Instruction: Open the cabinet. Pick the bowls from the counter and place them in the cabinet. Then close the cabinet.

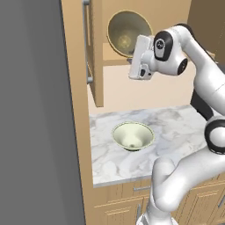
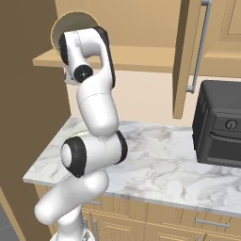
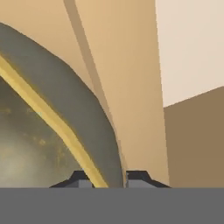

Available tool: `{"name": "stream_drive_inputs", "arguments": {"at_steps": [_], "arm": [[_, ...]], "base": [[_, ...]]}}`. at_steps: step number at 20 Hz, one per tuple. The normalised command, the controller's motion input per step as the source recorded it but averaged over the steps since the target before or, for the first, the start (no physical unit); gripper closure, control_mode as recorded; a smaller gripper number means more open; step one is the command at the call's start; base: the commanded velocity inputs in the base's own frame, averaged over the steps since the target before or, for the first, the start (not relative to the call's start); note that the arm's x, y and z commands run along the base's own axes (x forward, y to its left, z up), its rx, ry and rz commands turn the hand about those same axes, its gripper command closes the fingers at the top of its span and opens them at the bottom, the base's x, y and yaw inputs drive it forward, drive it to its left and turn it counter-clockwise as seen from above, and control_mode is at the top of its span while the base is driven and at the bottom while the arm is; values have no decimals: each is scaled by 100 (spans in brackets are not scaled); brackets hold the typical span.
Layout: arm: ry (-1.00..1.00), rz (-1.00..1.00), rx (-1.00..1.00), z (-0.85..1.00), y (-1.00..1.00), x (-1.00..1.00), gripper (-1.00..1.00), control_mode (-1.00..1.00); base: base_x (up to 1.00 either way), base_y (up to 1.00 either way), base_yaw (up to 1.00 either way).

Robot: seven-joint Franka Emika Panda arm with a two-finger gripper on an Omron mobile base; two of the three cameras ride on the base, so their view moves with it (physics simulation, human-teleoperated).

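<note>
The cabinet (image 1: 97, 52) stands open, its left door (image 1: 93, 66) swung out toward the base. On its shelf (image 2: 141, 59) the tan-brown bowl (image 1: 125, 33) stands tipped on edge, its hollow facing out into the room. The gripper (image 3: 108, 178) is right at that bowl, the yellowish rim (image 3: 52, 118) running between the two dark finger tips, so the jaws straddle the wall; whether they clamp it or have just let go I cannot tell. The cream-white bowl (image 1: 133, 135) sits upright on the marble counter (image 1: 176, 127), well below the hand and slightly to its left.
</note>
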Motion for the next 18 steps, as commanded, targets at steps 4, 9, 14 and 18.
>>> {"name": "stream_drive_inputs", "arguments": {"at_steps": [4, 9, 14, 18], "arm": [[24, 0, -1, 62, 3, 75, -100, -100], [10, 0, -3, 98, 4, 25, -100, -100], [-2, 2, -7, 100, 13, -3, -100, -100], [-1, 1, -1, 35, -35, -77, -100, -100]], "base": [[0, 0, 0], [0, 0, 0], [0, 0, 0], [0, 0, 0]]}}
